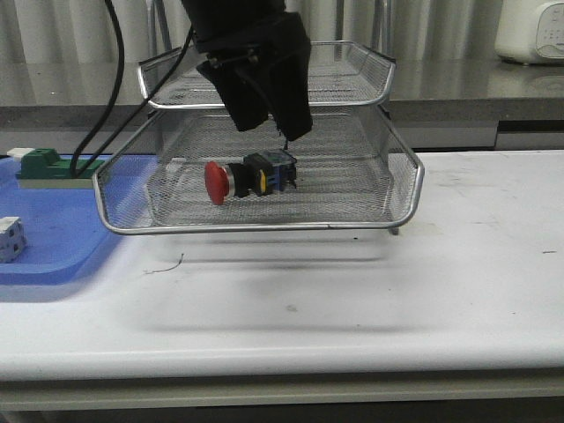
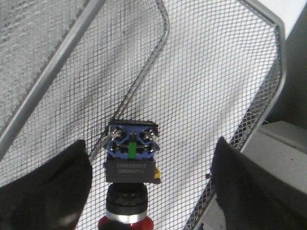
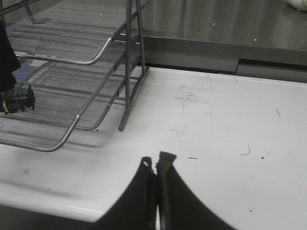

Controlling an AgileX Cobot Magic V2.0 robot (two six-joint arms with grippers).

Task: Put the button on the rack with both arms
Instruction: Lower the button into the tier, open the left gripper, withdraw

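Note:
The button (image 1: 251, 176) lies on its side on the mesh of the pulled-out lower tray of the silver wire rack (image 1: 264, 226), red cap pointing left. My left gripper (image 1: 275, 128) hangs just above it, open. In the left wrist view the button (image 2: 130, 160) sits between the two wide-apart fingers (image 2: 57, 182), touching neither, and the left gripper (image 2: 149, 140) holds nothing. My right gripper (image 3: 156, 160) is shut and empty over the bare table right of the rack (image 3: 128, 72). The button (image 3: 17, 103) also shows in the right wrist view.
A flat blue tray (image 1: 53, 256) lies at the left with a green block (image 1: 44, 165) and a white cube (image 1: 9, 238) on it. A white appliance (image 1: 533, 31) stands at the back right. The upper rack tray (image 1: 352, 97) does not overhang the button.

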